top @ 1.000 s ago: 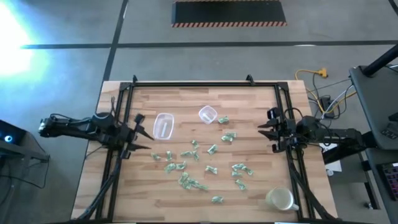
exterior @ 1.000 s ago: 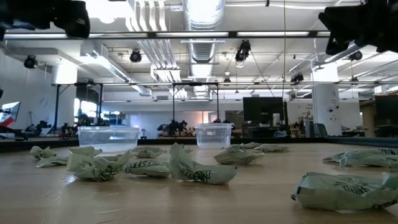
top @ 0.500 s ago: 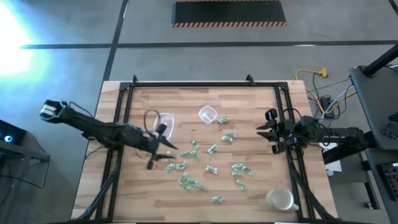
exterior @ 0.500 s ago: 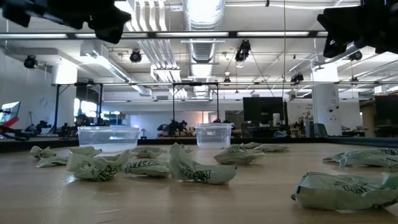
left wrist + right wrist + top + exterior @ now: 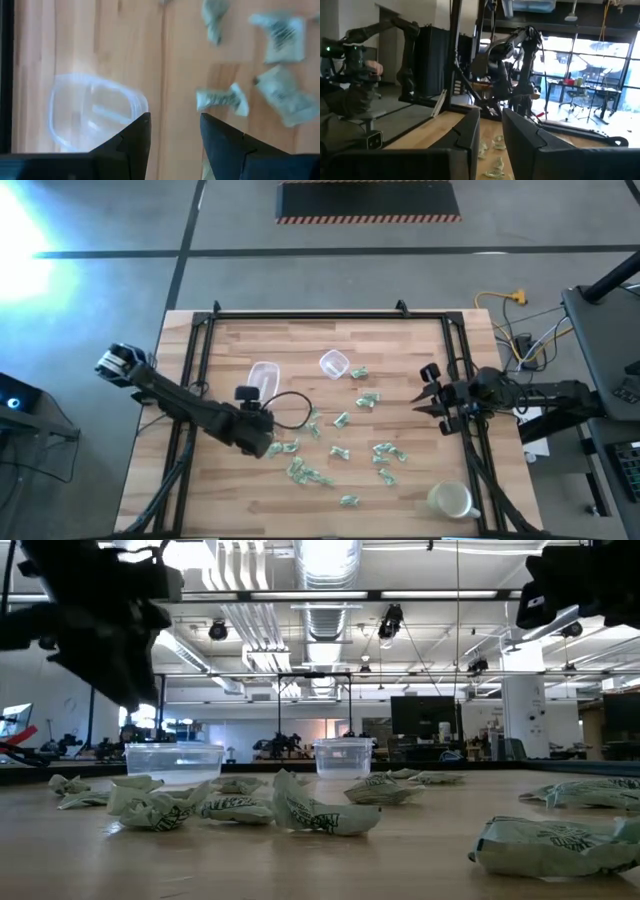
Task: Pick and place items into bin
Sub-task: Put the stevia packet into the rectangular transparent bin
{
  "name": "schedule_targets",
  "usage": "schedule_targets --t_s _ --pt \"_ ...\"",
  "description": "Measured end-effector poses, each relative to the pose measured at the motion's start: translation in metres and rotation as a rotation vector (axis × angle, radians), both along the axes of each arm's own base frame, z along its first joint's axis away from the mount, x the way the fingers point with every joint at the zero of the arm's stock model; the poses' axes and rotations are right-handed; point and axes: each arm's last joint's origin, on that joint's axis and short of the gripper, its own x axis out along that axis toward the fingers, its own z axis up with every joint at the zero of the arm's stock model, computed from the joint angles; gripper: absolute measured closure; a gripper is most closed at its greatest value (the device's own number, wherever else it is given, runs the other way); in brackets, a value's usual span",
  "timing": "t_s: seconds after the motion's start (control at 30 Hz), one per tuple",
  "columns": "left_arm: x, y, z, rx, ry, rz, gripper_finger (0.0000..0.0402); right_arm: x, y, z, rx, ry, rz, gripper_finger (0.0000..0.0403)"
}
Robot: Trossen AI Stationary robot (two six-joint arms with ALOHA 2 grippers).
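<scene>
Two tools are showing, and only the left one is working. Left tool [image 5: 268, 442] is reaching out over the tabletop [image 5: 410, 490], hanging above the left edge of the scattered wrapped pieces [image 5: 340, 450], fingers [image 5: 135, 137] apart and gripping nothing.

From its wrist camera, the rectangular clear container [image 5: 95, 117] is lying just to one side of the fingers, and one crumpled wrapper [image 5: 220, 98] is sitting just beyond the fingertip on the other side, its long axis running crosswise to the tool's reach. Further wrappers [image 5: 280, 32] are lying past it, all flat on the wood.

Judgement: the next pick is turning on that offset. The wrapper is lying slightly off the gap between the fingers, away from the container, so the tool is needing a small sideways shift before descending.

Centre: second clear container [image 5: 334, 363], smaller, is standing apart near the far side. Neither container is showing any wrapper inside, as far as can be seen.

Right tool [image 5: 432, 392] is waiting at the right edge, fingers [image 5: 467, 132] slightly apart, empty, well apart from the nearest wrappers. Left arm is clearly the nearer.
</scene>
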Motion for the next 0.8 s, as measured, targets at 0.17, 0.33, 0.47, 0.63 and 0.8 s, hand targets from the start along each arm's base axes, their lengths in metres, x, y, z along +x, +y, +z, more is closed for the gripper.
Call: schedule_targets --t_s 0.17,0.33,0.47,0.63,0.8 --pt "0.004 -0.002 -0.015 0.000 0.025 0.057 0.0247 0.002 0.001 -0.003 0.052 0.048 0.046 0.0330" --pt "0.003 -0.008 -0.021 -0.047 0.059 0.065 0.0247 0.003 0.001 -0.002 -0.061 0.023 0.033 0.0330" --pt "0.002 -0.010 -0.020 -0.101 0.058 0.094 0.0247 0.003 0.001 0.004 -0.119 -0.011 0.022 0.0330" --pt "-0.005 -0.017 -0.025 -0.139 0.072 0.113 0.0247 0.003 0.001 0.009 -0.124 -0.029 0.021 0.0330" --pt "-0.012 -0.017 -0.037 -0.129 0.117 0.120 0.0247 0.004 0.001 0.010 -0.141 -0.019 0.019 0.0330"
